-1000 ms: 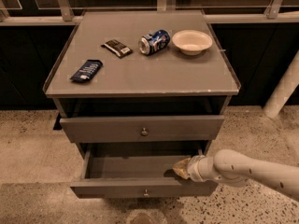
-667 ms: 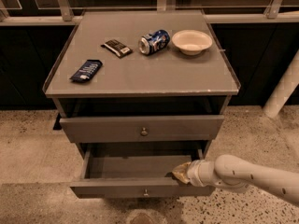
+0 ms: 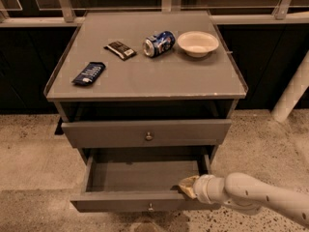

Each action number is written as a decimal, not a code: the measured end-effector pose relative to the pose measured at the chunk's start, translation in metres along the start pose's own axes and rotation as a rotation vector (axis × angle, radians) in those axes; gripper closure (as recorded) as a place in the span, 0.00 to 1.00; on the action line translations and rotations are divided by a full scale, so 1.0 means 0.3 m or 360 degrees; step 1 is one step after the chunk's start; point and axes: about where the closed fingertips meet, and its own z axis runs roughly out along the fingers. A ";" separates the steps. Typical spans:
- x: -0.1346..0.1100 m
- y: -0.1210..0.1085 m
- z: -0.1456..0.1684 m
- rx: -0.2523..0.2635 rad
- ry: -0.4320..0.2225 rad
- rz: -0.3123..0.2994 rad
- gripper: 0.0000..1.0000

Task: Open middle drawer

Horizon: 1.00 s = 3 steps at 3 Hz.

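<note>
- Middle drawer [image 3: 120, 203] is sitting low in the frame, left of centre, pulled well out of the grey cabinet. Its grey inner floor is showing behind the front panel.
- Small round knob [image 3: 150, 207] is showing at the centre of that front panel, close to the bottom edge of the frame.
- Pincer [image 3: 187, 187] is resting at the right end of the drawer's front, at its top edge, lower right of centre. It is closed.
- White arm [image 3: 256, 197] is reaching in from the lower right corner toward the drawer.
- Upper drawer [image 3: 106, 132] is lying across the middle of the frame, directly above the open one, with a dark gap showing over its front.
- Tabletop [image 3: 159, 81] is filling the upper centre and carrying four things.
- Cream bowl [image 3: 198, 43] is sitting upper right; blue can [image 3: 159, 43] is lying on its side just left of it.
- Dark wrapper [image 3: 120, 50] is lying left of the can; blue packet [image 3: 90, 73] is lying further left, near the tabletop's left edge.
- Speckled floor [image 3: 29, 149] is spreading around the cabinet; white post [image 3: 292, 93] is leaning at the right edge.
</note>
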 end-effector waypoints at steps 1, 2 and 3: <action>-0.022 0.006 -0.067 0.0107 -0.0066 -0.0030 1.00; -0.094 -0.001 -0.168 0.0282 -0.0164 -0.0141 1.00; -0.119 -0.005 -0.189 0.0320 -0.0199 -0.0143 0.86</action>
